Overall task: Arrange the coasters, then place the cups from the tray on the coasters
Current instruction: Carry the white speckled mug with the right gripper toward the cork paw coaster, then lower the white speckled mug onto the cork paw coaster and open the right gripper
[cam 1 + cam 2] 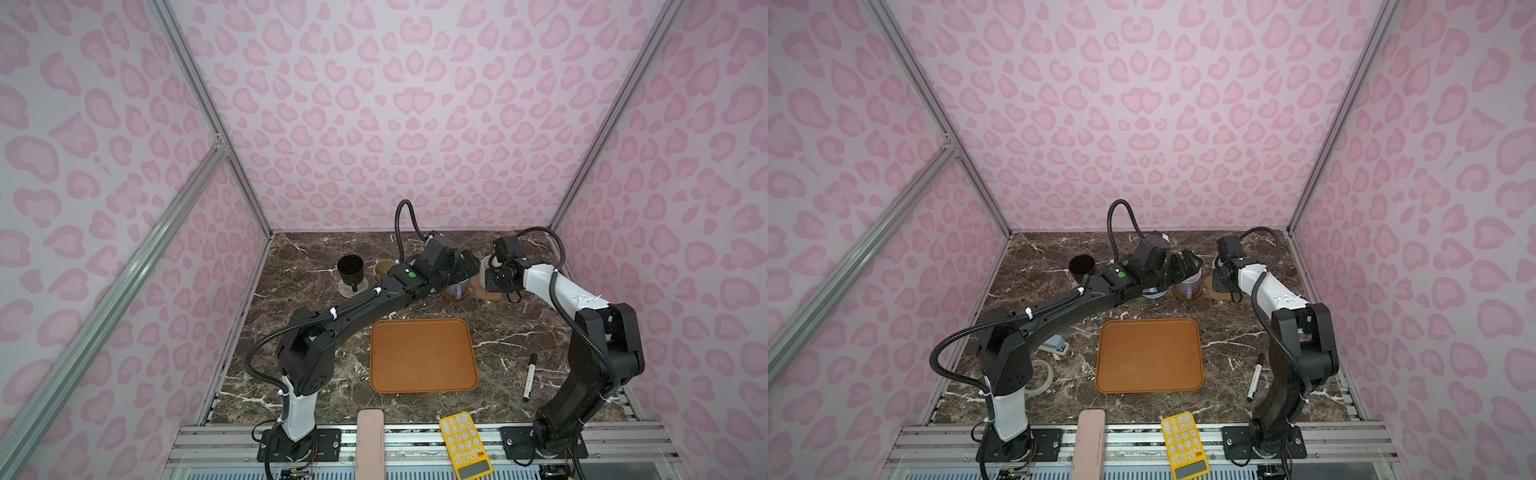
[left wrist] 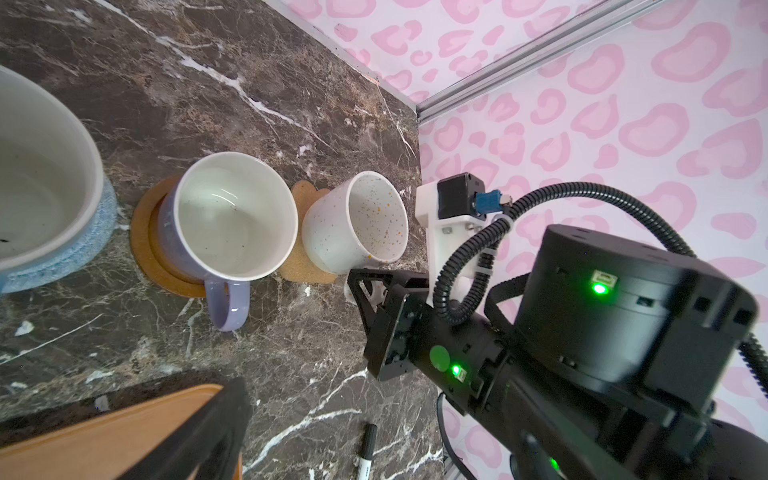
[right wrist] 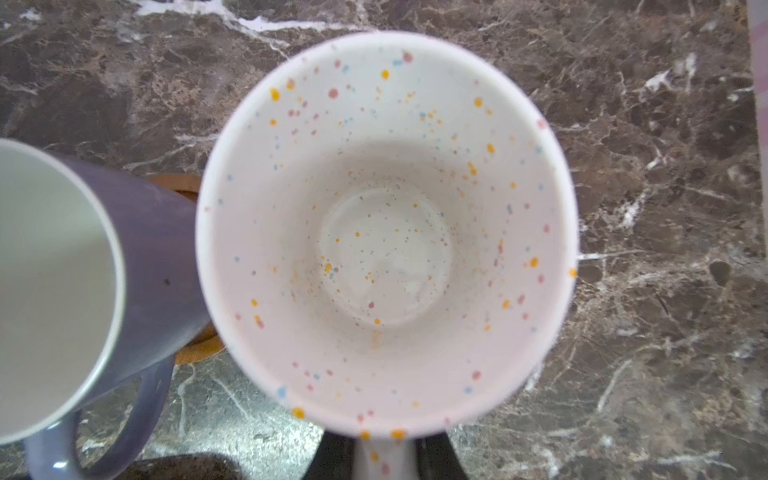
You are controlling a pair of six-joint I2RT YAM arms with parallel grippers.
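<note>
Left end: the black cup [image 1: 350, 266] sits on the white coaster [image 1: 343, 289]. The cream cup [image 1: 384, 269] is just beside it, and the left arm [image 1: 361, 305] hides its coaster.

Mid-row, the left gripper [image 1: 1187, 264] hangs above the cups, jaws apart, nothing in them. Under it the blue cup [image 2: 37, 187] sits on the blue coaster [image 2: 89, 243]. Next is the lavender cup [image 2: 232, 216] on the brown disc [image 2: 141, 241], handle toward the tray [image 1: 424, 357]. The tray holds no cups.

Right end: the speckled cup [image 2: 357, 220] is over the paw coaster [image 2: 303, 266], with the right gripper [image 2: 371, 291] clamped on its handle. We read this as the last placement, release pending — we can't tell if the base is fully down.

Risks as we see them:
- The speckled rim looks very close to the lavender cup, so a sideways nudge on release could shove it off its disc.
- The cup seems off-centre on the paw, so it may rock once the jaws let go.
- Pulling back before the jaws clear the handle would drag the cup.
- Both grippers crowd that end — a clash on retreat is possible.
</note>
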